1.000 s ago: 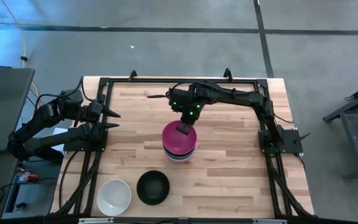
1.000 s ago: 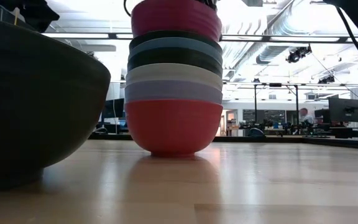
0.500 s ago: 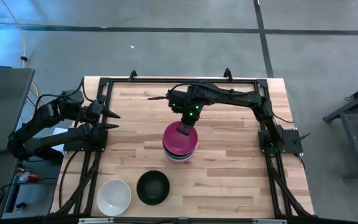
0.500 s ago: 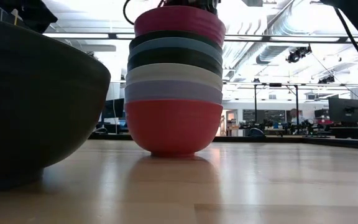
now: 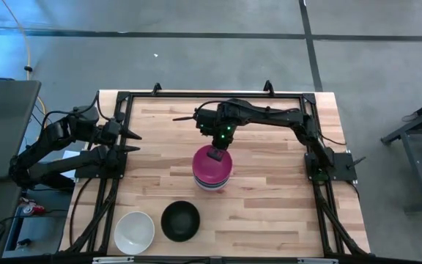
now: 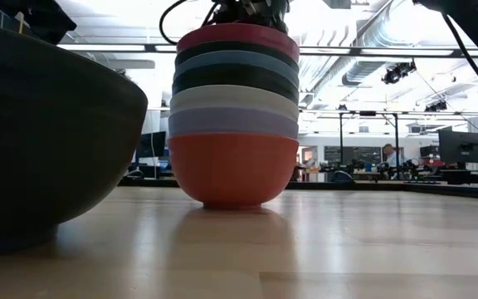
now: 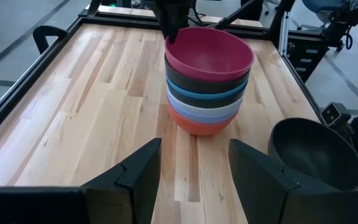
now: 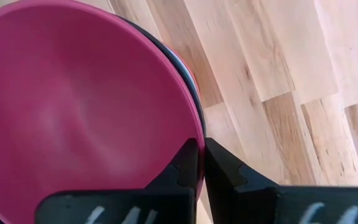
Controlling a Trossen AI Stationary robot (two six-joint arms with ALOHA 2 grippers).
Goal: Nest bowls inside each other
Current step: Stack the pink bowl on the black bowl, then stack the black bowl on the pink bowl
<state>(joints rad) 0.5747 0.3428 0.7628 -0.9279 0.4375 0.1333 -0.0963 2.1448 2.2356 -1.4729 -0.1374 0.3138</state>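
A stack of several nested bowls [image 5: 212, 176] stands mid-table on its red bottom bowl [image 6: 232, 170]. Above that sit lavender, white, black, blue and black bowls, with the magenta bowl [image 5: 211, 167] on top. My right gripper [image 5: 215, 153] is over the far side of the stack, shut on the magenta bowl. A white bowl [image 5: 134, 231] and a black bowl [image 5: 180, 220] sit apart near the table's near edge. My left gripper [image 5: 130, 141] waits open at the table's left edge. My right gripper pinches the magenta bowl's rim [image 8: 199, 138] on its far side, one finger [image 8: 184, 167] inside the bowl and one [image 8: 224, 169] outside. The fingers come from above, pointing down. The bowl sits upright, nested in the black bowl [image 7: 185, 79] below it.
The loose black bowl [image 6: 48, 133] fills the left of the low view. A black metal frame [image 5: 196, 95] runs round the table's edges. Bare wood [image 5: 269, 191] lies right of the stack and between it and the left arm. A person [image 6: 386, 154] shows far off in the room.
My right gripper has moved down with the magenta bowl. The bowl stood raised above the stack a second ago and now sits sunk into the top black bowl, only its rim band showing in the low view. The rest of the stack has stayed put.
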